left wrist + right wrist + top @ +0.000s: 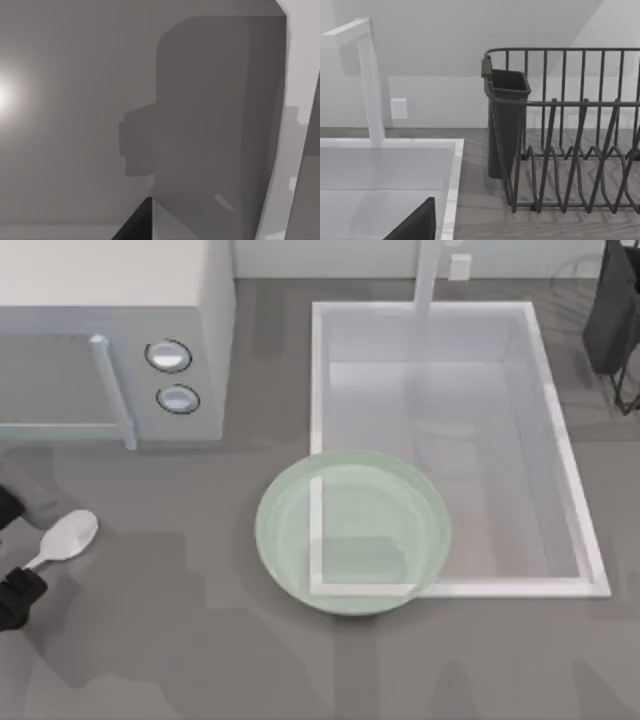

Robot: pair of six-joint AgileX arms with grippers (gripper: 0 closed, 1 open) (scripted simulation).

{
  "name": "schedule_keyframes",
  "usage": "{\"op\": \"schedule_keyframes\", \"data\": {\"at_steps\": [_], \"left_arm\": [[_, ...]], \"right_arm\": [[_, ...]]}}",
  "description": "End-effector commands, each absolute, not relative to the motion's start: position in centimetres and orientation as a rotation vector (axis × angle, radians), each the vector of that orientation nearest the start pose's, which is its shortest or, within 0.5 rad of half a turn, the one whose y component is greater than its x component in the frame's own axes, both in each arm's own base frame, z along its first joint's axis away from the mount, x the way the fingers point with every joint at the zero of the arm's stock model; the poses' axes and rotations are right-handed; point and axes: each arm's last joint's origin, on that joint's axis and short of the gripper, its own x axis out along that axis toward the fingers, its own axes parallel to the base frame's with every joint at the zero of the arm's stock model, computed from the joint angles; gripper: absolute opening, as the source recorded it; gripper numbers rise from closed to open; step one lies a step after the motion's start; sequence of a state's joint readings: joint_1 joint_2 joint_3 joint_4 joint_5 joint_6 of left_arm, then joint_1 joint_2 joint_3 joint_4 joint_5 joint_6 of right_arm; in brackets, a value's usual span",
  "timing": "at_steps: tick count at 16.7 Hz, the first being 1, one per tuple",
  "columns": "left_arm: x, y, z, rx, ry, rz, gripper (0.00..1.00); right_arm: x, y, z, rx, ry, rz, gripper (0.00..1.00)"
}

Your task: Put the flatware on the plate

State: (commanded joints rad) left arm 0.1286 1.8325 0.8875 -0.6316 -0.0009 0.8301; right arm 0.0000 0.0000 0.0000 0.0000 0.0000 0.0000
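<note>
The flatware is a small white spoon (68, 538) lying on the grey counter at the far left, its bowl pointing right and its thin handle running down-left. At the top view's left edge my left gripper (10, 555) is open, with two dark fingers (22, 595) standing apart on either side of the handle's end. The plate (285, 565), a wide pale green translucent dish, rests in the middle over the sink's front left corner, well to the right of the spoon. A dark part of my right gripper (415, 225) shows at the edge of the right wrist view, above the sink.
A white microwave (110, 340) stands at the back left, just behind the spoon. The white sink (575, 510) with its faucet (428, 275) fills the right half. A dark wire dish rack (570, 130) with a cutlery cup stands at the back right.
</note>
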Motion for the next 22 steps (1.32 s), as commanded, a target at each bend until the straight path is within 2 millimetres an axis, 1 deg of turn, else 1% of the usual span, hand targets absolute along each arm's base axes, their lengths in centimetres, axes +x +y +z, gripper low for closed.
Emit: {"op": "schedule_keyframes", "data": {"at_steps": [2,3,5,7,13,15,22], "left_arm": [[28.3,3.8,9.2,0.545,1.507,-0.547,0.00],[28.3,3.7,11.4,0.532,1.477,-0.546,0.00],[28.5,3.8,11.7,0.531,1.477,-0.544,0.00],[28.8,3.8,13.1,0.531,1.477,-0.544,0.00],[28.5,3.7,19.8,0.527,1.497,-0.557,0.00],[28.4,3.7,21.2,0.531,1.480,-0.547,0.00],[28.4,3.5,21.1,0.510,1.490,-0.535,0.00]], "right_arm": [[10.6,-0.1,16.0,0.000,0.000,0.000,1.00],[10.6,-0.1,16.0,0.000,0.000,0.000,1.00],[10.6,-0.1,16.0,0.000,0.000,0.000,1.00],[10.6,-0.1,16.0,0.000,0.000,0.000,1.00],[10.6,-0.1,16.0,0.000,0.000,0.000,1.00],[10.6,-0.1,16.0,0.000,0.000,0.000,1.00],[10.6,-0.1,16.0,0.000,0.000,0.000,1.00]]}}
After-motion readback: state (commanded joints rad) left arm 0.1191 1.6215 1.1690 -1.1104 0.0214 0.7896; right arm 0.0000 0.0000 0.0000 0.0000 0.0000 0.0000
